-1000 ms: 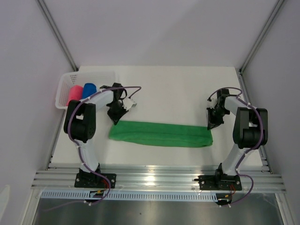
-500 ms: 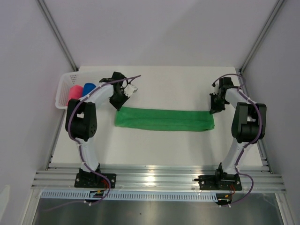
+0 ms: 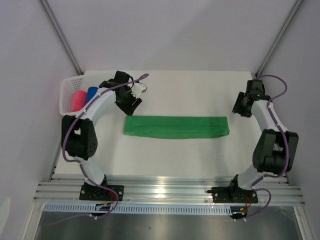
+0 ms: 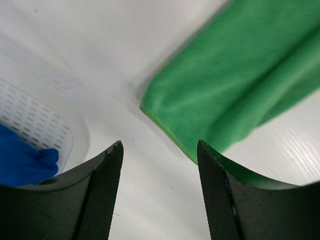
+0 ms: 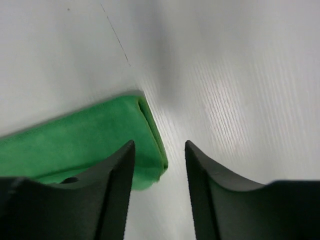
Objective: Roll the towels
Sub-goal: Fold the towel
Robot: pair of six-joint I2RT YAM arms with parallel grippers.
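Worktop (image 3: 175, 155), white, carries everything. A green towel (image 3: 176, 127) lies flat at its centre, folded into a long strip running from 9 to 3 o'clock, with nothing resting on it. A white mesh basket (image 3: 67, 90) stands at the worktop's 10 o'clock corner, well apart from the strip. Inside it a pink towel (image 3: 77, 100) and a blue towel (image 3: 92, 93) sit rolled side by side, the blue one on the 3 o'clock side. The left fingers (image 3: 132, 104) hang between the basket and the strip, near 11 o'clock of its left end, spread apart and holding nothing. The right fingers (image 3: 240, 108) hang near 1 o'clock of the strip's right end, also spread and empty, clear of the cloth.
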